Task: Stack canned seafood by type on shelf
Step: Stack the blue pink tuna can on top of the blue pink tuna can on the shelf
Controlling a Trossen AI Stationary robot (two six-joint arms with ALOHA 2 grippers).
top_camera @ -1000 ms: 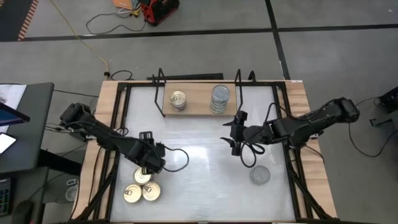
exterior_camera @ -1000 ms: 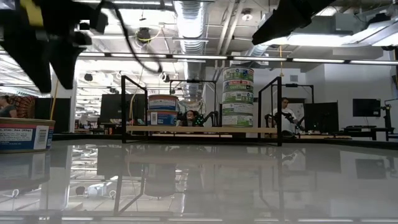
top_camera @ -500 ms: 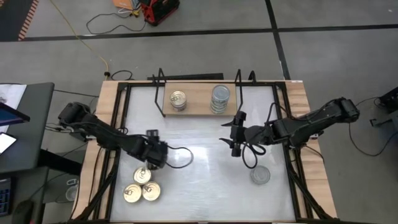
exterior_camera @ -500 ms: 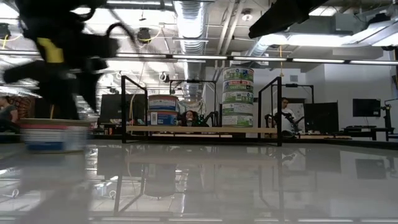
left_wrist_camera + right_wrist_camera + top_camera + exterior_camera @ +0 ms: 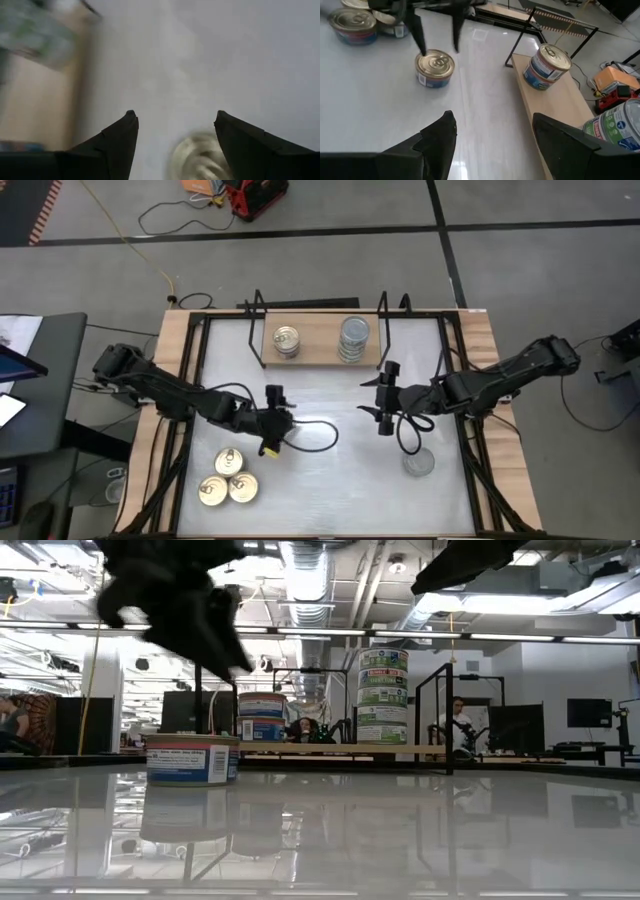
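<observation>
The left gripper (image 5: 175, 115) hung with its jaws apart over a gold-lidded tin (image 5: 435, 67) that stood upright on the white tabletop (image 5: 330, 480). In the right wrist view the two fingers straddled the tin from just above, and nothing was held. Ahead of this gripper and off to one side lay the shelf (image 5: 315, 355). Behind it, nearer its own arm's base, three more gold tins (image 5: 228, 480) sat touching one another.

The step in hand looked like picking this tin up to go with its own kind. To do it well, the gripper should drop until the fingers flank the tin's side wall below the lid rim and centre on it, then close evenly so the tin does not skid on the glossy top. It should lift clear of the wire frame's upright end before crossing. The tin belongs on the gold stack (image 5: 287, 340), not the taller silver stack (image 5: 353, 338), and should go down flat and square so the stack stays true.

The right gripper (image 5: 492, 116) waited open and empty at mid-table. The shelf was ahead of it to one side, and a lone silver-lidded tin (image 5: 418, 463) was behind it, near its arm.

The gold tins wore blue, red and white bands, with a barcode-like patch in the low view. The silver stack showed green and white labels with a blue roundel. No brand or word could be read on any of them
</observation>
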